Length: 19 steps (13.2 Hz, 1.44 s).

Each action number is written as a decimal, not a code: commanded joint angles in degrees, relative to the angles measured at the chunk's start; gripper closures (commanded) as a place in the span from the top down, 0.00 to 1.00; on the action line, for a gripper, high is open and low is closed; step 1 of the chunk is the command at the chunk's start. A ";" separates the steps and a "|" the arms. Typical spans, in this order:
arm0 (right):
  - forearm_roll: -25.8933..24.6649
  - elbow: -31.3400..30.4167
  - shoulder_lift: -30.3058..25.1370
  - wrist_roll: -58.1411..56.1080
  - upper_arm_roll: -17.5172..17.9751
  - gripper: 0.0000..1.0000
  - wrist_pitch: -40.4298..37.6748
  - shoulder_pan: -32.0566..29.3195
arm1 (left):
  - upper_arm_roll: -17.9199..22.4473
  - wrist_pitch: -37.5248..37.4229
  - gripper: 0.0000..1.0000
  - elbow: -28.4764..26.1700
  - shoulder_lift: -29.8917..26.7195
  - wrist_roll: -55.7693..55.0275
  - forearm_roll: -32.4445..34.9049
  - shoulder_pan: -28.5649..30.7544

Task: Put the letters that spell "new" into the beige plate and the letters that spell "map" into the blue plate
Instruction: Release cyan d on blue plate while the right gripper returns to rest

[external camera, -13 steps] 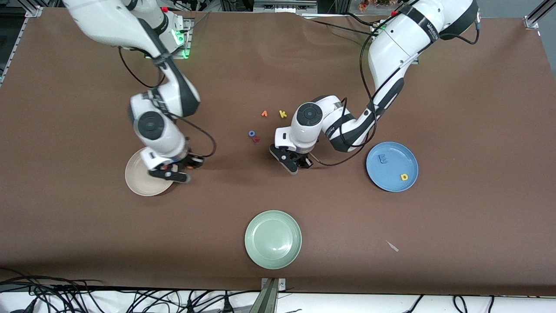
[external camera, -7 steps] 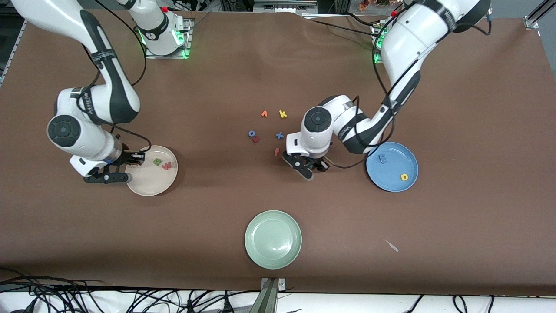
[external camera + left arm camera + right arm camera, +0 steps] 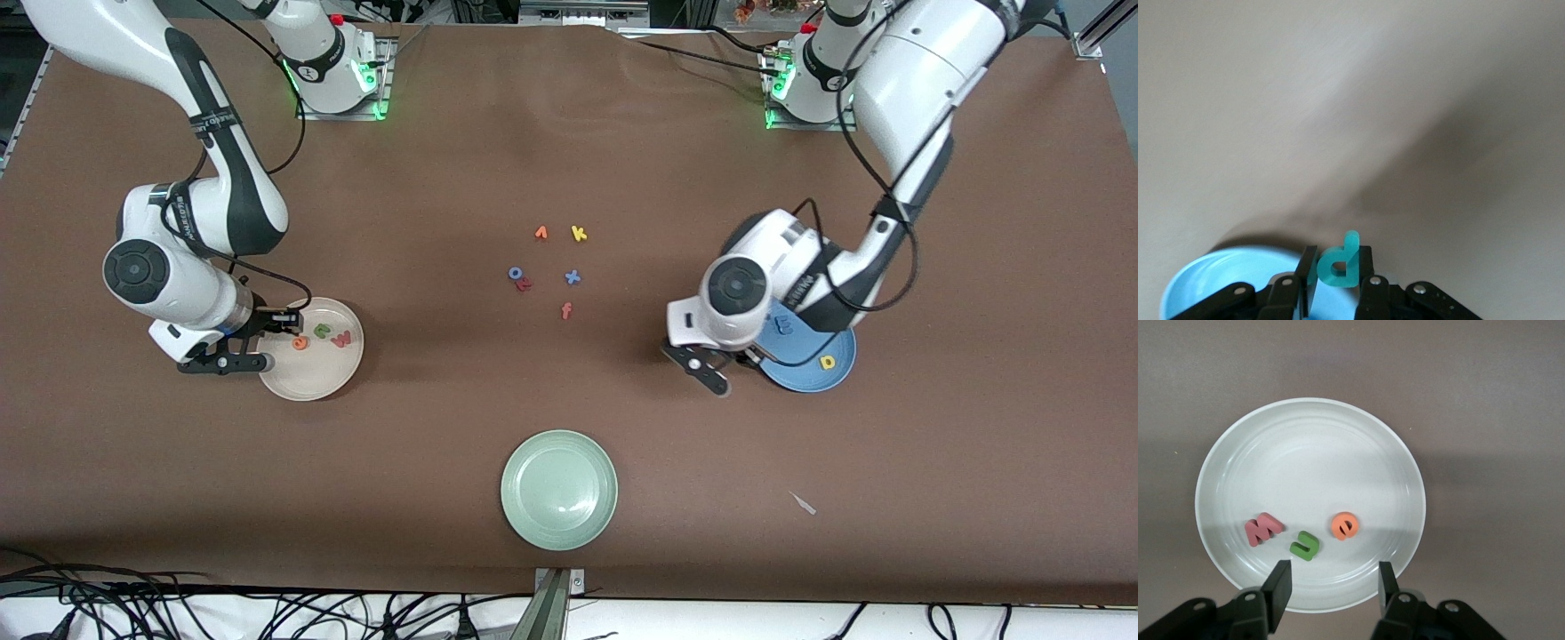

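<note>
The beige plate (image 3: 311, 378) (image 3: 1311, 467) holds the green n (image 3: 320, 333) (image 3: 1305, 545), the orange e (image 3: 300, 342) (image 3: 1344, 525) and the pinkish-red w (image 3: 341, 339) (image 3: 1263, 529). My right gripper (image 3: 277, 341) (image 3: 1331, 583) hangs open over that plate's rim, with nothing between its fingers. The blue plate (image 3: 813, 378) (image 3: 1225, 280) carries the blue m (image 3: 784, 322) and the yellow a (image 3: 828, 362); the left arm covers part of it. My left gripper (image 3: 725, 369) (image 3: 1338, 273) is shut on the teal p (image 3: 1340, 263), over the table just beside the blue plate's rim.
A pale green plate (image 3: 558, 489) lies nearest the front camera. Loose letters sit mid-table: orange v (image 3: 540, 233), yellow k (image 3: 579, 233), blue o (image 3: 515, 273), blue x (image 3: 573, 277), orange f (image 3: 566, 310). A small scrap (image 3: 803, 503) lies near the front edge.
My right gripper opened and the orange e now lies in the beige plate. The left arm carried the teal p from mid-table toward the blue plate.
</note>
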 commanded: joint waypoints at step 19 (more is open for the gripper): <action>8.08 22.41 -13.31 -0.41 -5.64 1.00 -31.07 3.67 | -3.98 -22.08 1.00 8.34 -18.16 0.09 -15.92 5.05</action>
